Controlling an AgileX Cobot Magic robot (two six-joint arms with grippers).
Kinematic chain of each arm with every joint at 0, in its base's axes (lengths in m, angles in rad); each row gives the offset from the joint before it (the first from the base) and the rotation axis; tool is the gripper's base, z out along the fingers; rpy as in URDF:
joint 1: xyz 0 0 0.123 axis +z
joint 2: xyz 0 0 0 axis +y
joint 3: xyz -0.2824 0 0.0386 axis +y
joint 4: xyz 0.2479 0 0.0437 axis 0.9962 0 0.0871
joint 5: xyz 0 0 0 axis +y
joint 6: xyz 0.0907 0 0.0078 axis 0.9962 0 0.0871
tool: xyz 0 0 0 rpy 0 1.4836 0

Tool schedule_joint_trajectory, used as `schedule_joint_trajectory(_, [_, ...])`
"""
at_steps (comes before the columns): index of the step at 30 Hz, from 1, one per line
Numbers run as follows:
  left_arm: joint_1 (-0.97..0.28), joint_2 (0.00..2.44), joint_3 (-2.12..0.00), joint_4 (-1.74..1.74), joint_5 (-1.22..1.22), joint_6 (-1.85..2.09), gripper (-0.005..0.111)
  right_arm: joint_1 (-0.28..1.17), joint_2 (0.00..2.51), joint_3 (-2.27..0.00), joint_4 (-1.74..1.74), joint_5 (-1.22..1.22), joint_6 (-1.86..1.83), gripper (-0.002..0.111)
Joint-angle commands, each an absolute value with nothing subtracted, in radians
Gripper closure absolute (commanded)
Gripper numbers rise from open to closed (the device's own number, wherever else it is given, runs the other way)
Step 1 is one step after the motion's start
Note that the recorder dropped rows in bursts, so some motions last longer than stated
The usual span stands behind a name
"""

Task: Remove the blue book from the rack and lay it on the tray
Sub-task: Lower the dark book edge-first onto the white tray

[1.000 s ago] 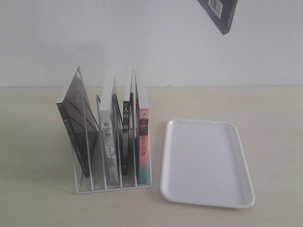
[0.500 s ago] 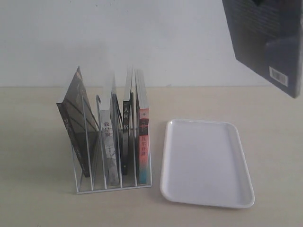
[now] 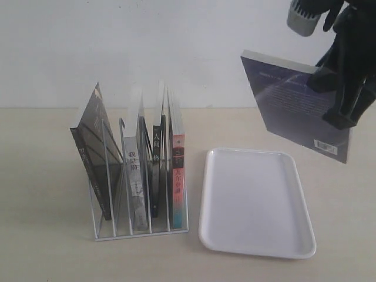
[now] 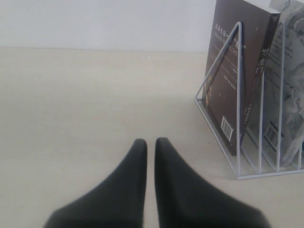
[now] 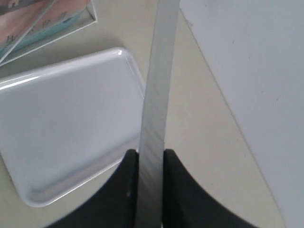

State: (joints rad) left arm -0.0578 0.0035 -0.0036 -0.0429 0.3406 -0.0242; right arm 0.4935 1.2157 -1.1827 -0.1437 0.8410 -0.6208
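Closed tight on one edge of the blue book (image 3: 294,106), the right hand (image 5: 151,160) holds it tilted in the air above the tray's (image 3: 252,200) far right corner, probably to lower it flat, while the left hand (image 4: 150,147), pinched shut and empty, waits past the rack (image 3: 141,235), away from the tray.

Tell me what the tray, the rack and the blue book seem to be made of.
The tray: probably plastic, white and slightly glossy, with soft highlights along its rim.
The rack: thin wire, likely metal coated white, though the look leaves this open.
The blue book: paper, with a smooth cover showing faint sheen and pale page edges.
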Motion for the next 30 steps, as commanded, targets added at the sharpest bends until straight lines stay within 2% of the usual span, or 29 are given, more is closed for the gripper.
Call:
schedule_joint_trajectory(1, [-0.054, 0.0, 0.0, -0.04, 0.34, -0.033, 0.101, 0.475, 1.232, -1.139, -0.111, 0.737, -0.76, 0.108])
schedule_joint_trajectory(9, [-0.054, 0.0, 0.0, -0.04, 0.34, -0.033, 0.101, 0.475, 1.34, -1.137, 0.014, 0.644, -0.837, 0.108])
schedule_joint_trajectory(30, [-0.054, 0.0, 0.0, -0.04, 0.34, -0.033, 0.101, 0.472, 1.549, -1.137, 0.014, 0.454, -0.892, 0.108])
